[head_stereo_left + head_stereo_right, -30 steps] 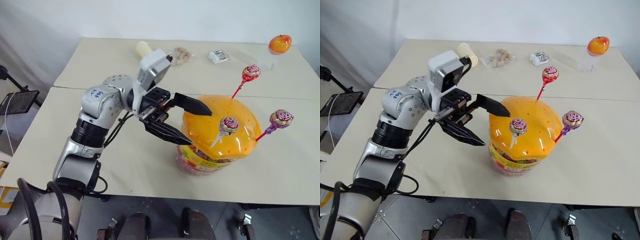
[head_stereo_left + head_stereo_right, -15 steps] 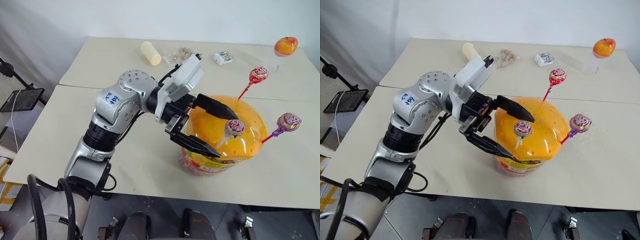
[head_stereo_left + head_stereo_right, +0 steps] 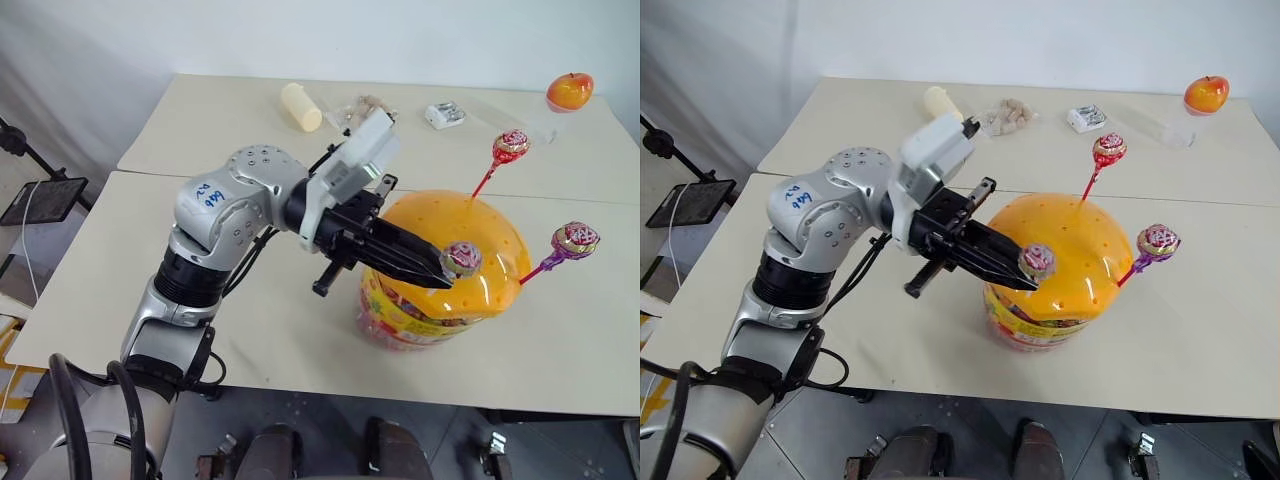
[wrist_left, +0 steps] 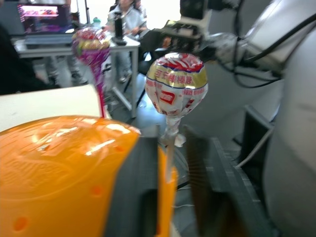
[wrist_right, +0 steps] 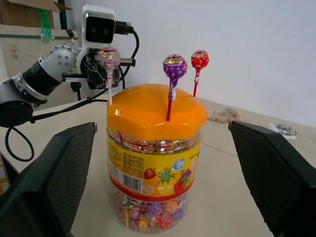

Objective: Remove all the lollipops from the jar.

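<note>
Near the front edge of the table [image 3: 120, 300], toward its right side, you can see the jar [image 3: 425, 315] standing upright with its orange lid [image 3: 480, 250] on. Three lollipops stick up out of the holes in that lid. Your left tool [image 3: 437, 273] reaches across the lid from the left, and its two black fingers [image 4: 143, 192] are closing around the white stick of the lollipop with the white stick [image 3: 461, 258], just under the candy head. That one sits on the front part of the lid. The lollipop with the red stick [image 3: 510, 145] stands at the far side of the lid, tilted a little. The lollipop with the purple stick [image 3: 575, 238] leans out over the right side of the lid. Neither of those two is touched by a tool.

Your right tool [image 5: 158, 173] is held wide open, pointing at the jar from the side, with the jar ahead of its two fingers, out beyond their tips.

On the far table you can see an orange fruit [image 3: 570, 90] near the far right corner, a small packet [image 3: 445, 115], and a pale roll [image 3: 300, 106].
</note>
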Robot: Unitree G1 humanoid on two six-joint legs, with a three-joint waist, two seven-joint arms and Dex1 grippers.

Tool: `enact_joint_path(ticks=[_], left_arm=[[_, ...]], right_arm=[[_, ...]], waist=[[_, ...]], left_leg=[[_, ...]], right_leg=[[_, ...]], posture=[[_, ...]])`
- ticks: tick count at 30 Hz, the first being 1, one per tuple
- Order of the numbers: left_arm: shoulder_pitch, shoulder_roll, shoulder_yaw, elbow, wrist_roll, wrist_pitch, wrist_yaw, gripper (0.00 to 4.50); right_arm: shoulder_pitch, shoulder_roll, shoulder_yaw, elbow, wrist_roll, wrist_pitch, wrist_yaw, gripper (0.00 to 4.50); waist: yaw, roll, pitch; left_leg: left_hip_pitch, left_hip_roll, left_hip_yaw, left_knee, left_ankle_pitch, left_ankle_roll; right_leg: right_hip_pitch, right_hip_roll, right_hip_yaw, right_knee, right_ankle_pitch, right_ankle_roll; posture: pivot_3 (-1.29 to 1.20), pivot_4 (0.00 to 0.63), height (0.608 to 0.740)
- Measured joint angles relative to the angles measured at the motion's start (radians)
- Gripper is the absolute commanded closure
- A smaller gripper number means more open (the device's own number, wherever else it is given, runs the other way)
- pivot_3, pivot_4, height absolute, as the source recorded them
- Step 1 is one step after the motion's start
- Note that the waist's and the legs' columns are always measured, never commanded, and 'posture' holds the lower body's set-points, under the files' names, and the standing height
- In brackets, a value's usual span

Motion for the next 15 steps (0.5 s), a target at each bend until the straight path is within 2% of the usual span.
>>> enact_joint_path(ticks=[5, 10, 15], left_arm=[[0.0, 0.031, 0.062, 0.045, -0.108, 0.042, -0.111, 4.49], [-0.05, -0.056, 0.177, 0.289, -0.15, 0.053, -0.063, 4.49], [-0.065, -0.061, 0.248, 0.364, -0.218, 0.147, -0.044, 4.49]], right_arm=[[-0.017, -0.021, 0.002, -0.016, 0.0, 0.016, -0.021, 0.0], [-0.046, -0.043, 0.019, -0.063, 0.0, 0.039, -0.072, 0.0], [-0.1, -0.109, 0.039, -0.087, -0.001, 0.06, -0.146, 0.0]], waist=[[-0.002, 0.0, 0.0], [0.002, 0.0, 0.0], [-0.007, 0.0, 0.0]], left_leg=[[0.0, 0.0, 0.0, 0.001, 0.0, 0.0], [-0.002, 0.0, -0.001, 0.007, -0.002, 0.002], [-0.002, 0.0, 0.001, 0.007, -0.003, 0.002]], right_leg=[[0.0, 0.0, 0.0, 0.001, 0.0, 0.0], [0.001, 0.0, 0.0, 0.001, 0.0, 0.0], [-0.001, 0.0, 0.0, 0.002, 0.001, 0.001]], posture=[[0.0, 0.15, 0.74], [0.0, 0.15, 0.74], [0.0, 0.15, 0.74]])
